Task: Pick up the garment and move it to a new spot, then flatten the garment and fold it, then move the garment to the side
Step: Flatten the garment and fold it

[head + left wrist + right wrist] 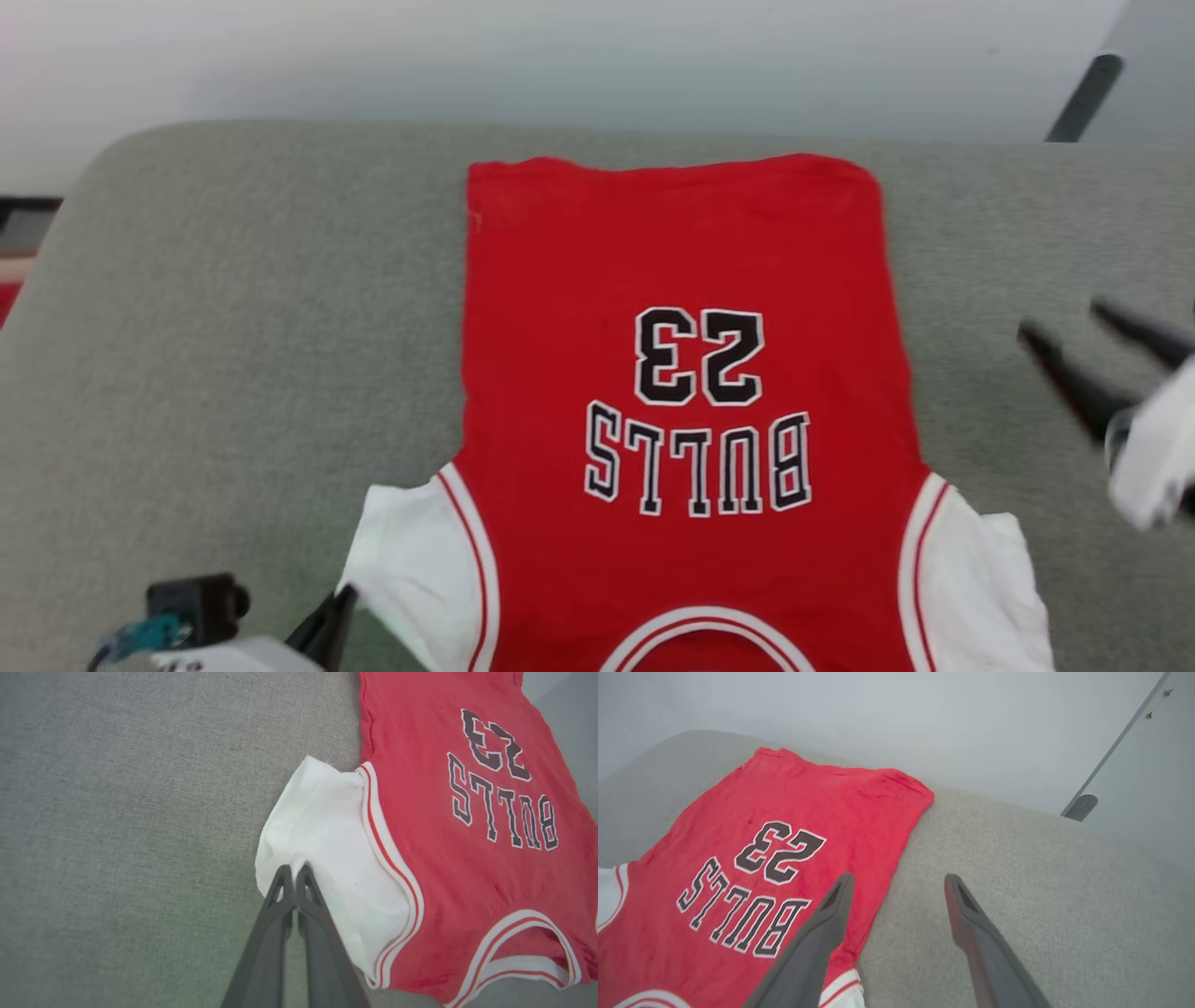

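The garment (681, 271), a red jersey with white sleeves and a black "BULLS 23" print, lies spread flat on the grey padded surface (233, 327), its collar toward me. In the left wrist view the garment (448, 830) has its white sleeve (322, 826) puckered at the fingertips of my left gripper (293, 869), which is shut on the sleeve's edge. In the head view that left gripper (342, 597) sits at the lower left, touching the sleeve corner. My right gripper (1063, 316) hovers open, off to the garment's right. In its own view the right gripper (899, 877) straddles the edge of the garment (784, 812) with nothing between its fingers.
The padded surface has rounded far corners and a pale wall behind it. A dark slanted pole (1083, 98) stands at the back right. Bare grey padding (117, 835) stretches to the left of the jersey and also to its right (1041, 882).
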### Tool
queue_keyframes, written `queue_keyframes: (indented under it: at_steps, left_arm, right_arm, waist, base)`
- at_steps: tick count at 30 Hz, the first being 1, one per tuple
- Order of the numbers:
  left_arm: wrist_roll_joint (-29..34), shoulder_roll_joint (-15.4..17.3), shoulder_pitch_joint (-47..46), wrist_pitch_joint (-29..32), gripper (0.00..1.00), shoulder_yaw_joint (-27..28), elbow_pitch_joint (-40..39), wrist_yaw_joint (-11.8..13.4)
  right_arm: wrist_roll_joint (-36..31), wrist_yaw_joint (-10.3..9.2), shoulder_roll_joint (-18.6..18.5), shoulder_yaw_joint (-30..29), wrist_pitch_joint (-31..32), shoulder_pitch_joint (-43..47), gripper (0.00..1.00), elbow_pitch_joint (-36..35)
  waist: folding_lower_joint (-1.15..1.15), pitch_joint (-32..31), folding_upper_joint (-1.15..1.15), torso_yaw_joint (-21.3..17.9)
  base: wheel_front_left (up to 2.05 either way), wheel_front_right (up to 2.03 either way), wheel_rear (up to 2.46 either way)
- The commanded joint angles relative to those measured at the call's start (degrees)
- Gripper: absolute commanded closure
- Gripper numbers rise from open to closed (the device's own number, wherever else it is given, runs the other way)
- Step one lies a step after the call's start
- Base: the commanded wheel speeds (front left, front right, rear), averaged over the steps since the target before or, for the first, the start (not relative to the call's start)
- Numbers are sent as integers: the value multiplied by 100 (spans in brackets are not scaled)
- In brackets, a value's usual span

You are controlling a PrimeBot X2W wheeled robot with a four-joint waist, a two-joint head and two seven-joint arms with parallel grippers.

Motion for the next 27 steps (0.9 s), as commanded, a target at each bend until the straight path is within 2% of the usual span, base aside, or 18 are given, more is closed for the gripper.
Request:
queue_keyframes:
  at_steps: [1, 8, 12, 15, 22, 27]
  left_arm:
    - [98, -73, -161, 51, 100, -45, 49, -70]
    - [407, -500, -823, 288, 100, -327, 304, -374]
    - [530, -753, -1123, 349, 100, -460, 488, -568]
    - [589, -883, -1254, 355, 100, -516, 576, -669]
    - [761, -1310, -1653, 378, 100, -708, 912, -988]
    - [834, -1606, -1918, 375, 100, -822, 1165, -1228]
  right_arm:
    - [-125, -5, 40, 0, 48, -394, 0, 221]
    - [-391, -5, 131, 41, 281, -1915, 0, 1713]
    - [-566, -5, 119, 14, 459, -2588, 0, 2614]
    - [-669, -5, 101, 7, 573, -2904, 0, 3029]
    - [-1132, -5, 197, -394, 970, -3805, 0, 4452]
    - [-1540, -5, 306, -912, 1228, -4287, 0, 5277]
  waist:
    - [0, 196, 0, 233]
    - [0, 509, 0, 765]
    - [0, 705, 0, 1087]
    - [0, 817, 0, 1247]
    - [0, 1237, 0, 1751]
    - [0, 1475, 0, 2050]
  base:
    - [0, 0, 0]
    - [0, 0, 0]
    - [0, 0, 0]
    - [0, 0, 0]
    - [0, 0, 0]
    - [0, 0, 0]
